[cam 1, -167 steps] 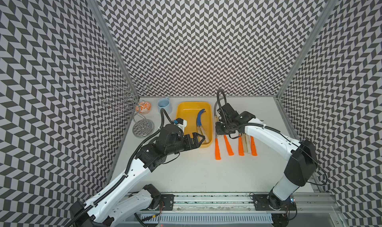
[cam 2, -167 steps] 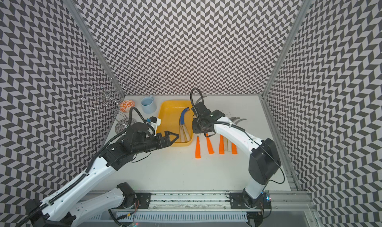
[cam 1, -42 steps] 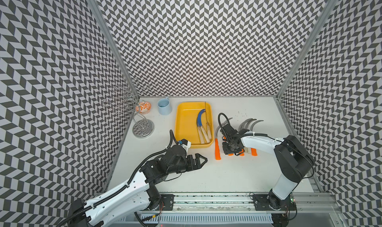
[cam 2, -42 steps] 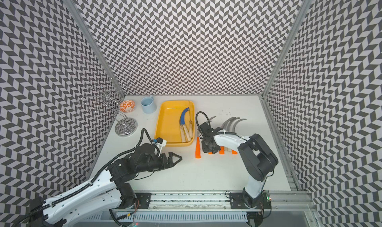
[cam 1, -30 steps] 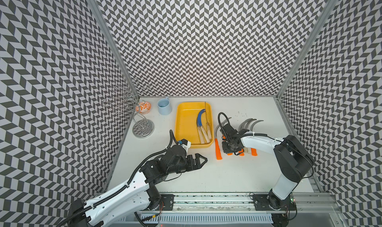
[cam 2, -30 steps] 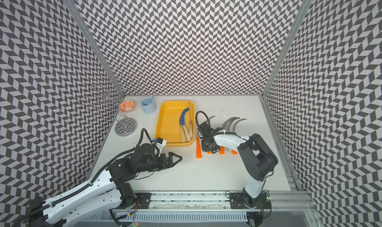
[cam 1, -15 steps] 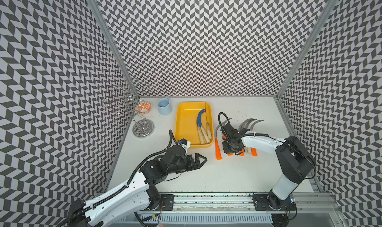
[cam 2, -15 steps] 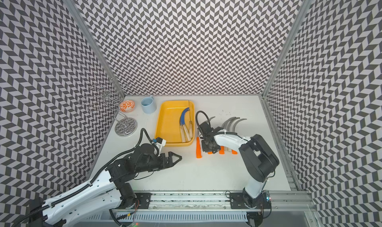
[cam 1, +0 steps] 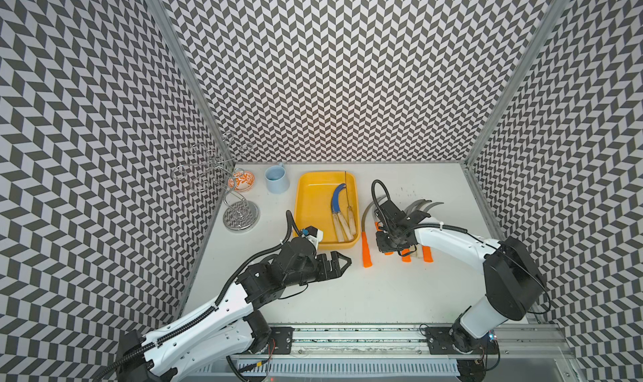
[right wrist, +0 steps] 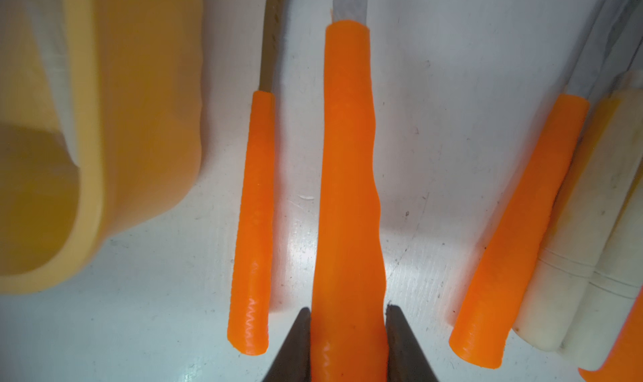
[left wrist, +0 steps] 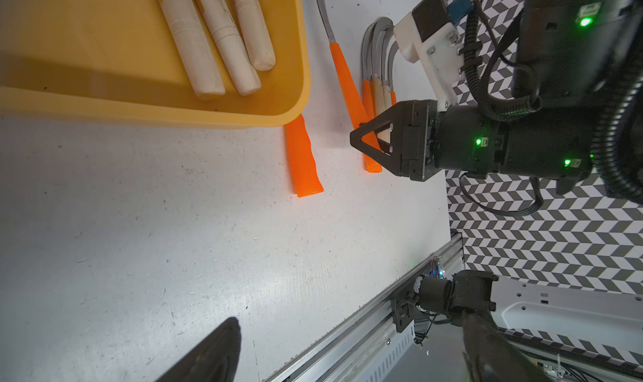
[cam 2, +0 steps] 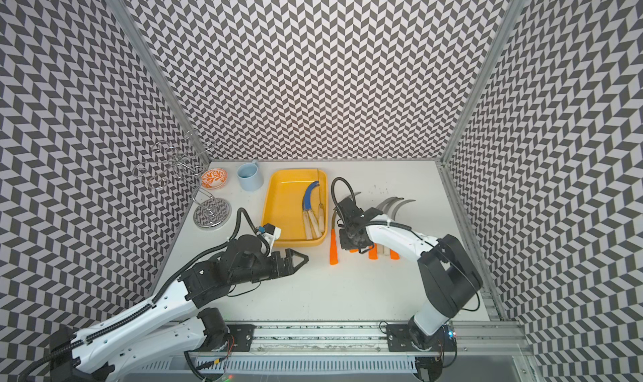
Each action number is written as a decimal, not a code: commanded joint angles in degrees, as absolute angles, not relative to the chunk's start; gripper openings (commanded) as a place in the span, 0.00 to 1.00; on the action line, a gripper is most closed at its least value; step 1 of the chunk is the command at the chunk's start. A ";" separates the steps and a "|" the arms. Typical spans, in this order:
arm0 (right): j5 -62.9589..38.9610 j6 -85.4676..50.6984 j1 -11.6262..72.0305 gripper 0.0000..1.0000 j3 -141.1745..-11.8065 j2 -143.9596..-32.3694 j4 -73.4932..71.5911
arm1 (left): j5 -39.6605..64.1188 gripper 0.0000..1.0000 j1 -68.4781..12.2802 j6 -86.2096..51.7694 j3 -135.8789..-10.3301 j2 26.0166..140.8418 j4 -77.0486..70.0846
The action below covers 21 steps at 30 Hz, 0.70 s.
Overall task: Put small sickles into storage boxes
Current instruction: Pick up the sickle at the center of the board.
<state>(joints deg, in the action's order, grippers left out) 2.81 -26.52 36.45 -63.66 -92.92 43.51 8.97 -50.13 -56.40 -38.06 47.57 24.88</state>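
Rail [cam 1: 348, 338] at the front edge, both arm bases on it, and out we go from there. Left gripper [cam 1: 342, 262] sits over bare table [cam 1: 382, 293], just short of the tray's near end, jaws spread wide with nothing between them. Its own wrist view catches two dark, blurred fingertips [left wrist: 215, 352] at the frame edge, well apart.

Next out is the right gripper [right wrist: 348, 319]. Its fingers [right wrist: 299, 342] are pinched narrow on either side of an orange handle, so that's the held sickle [right wrist: 348, 189], gripped toward its butt end. Whether it is clear of the table, can't tell. From above, the gripper body covers most of it.

Count on the table: six sickles. Four have orange handles: the loose sickle [cam 1: 365, 249] alone beside the tray, the held one, and two more toward the right arm's side. Two pale handles [right wrist: 574, 258] are wedged between those last two. The right arm hides the middle of that group in both top views. Only grey blade tips [cam 1: 426, 205] fan out beyond the wrist, too overlapped to count. The outermost orange handle is cut off at the corner of the right wrist view.

Yellow tray [cam 1: 313, 216] next, with three sickles inside, all pale-handled, side by side along its right wall. One has a blue blade [cam 1: 335, 197], and a second shows only as a thin dark line [cam 1: 347, 189]. The third blade I can't make out.

One wire stand [cam 1: 240, 213] stands left of the tray, its loops hard to pick out against the chevron wall. At the back are one light-blue mug [cam 1: 276, 183] and one patterned orange dish [cam 1: 241, 183].
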 commanded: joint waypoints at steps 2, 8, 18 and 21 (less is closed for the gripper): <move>3.50 -26.25 35.99 0.00 -65.90 -90.86 44.36 | 7.97 1.00 -48.75 -54.17 -41.50 48.66 25.84; 3.34 -25.59 35.02 0.00 -66.06 -90.83 44.74 | 9.45 1.00 -46.42 -52.70 -43.00 49.84 25.93; 2.92 -24.23 31.33 0.00 -62.15 -89.33 44.03 | 10.61 1.00 -44.56 -52.12 -43.15 50.28 25.49; 2.54 -23.66 30.46 0.00 -61.70 -88.53 44.04 | 10.66 1.00 -44.35 -52.13 -43.18 50.36 25.40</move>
<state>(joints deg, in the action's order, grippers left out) 2.70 -24.64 31.18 -62.15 -91.18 44.99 10.37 -44.84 -52.99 -41.41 50.37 25.36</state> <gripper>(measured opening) 0.297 0.996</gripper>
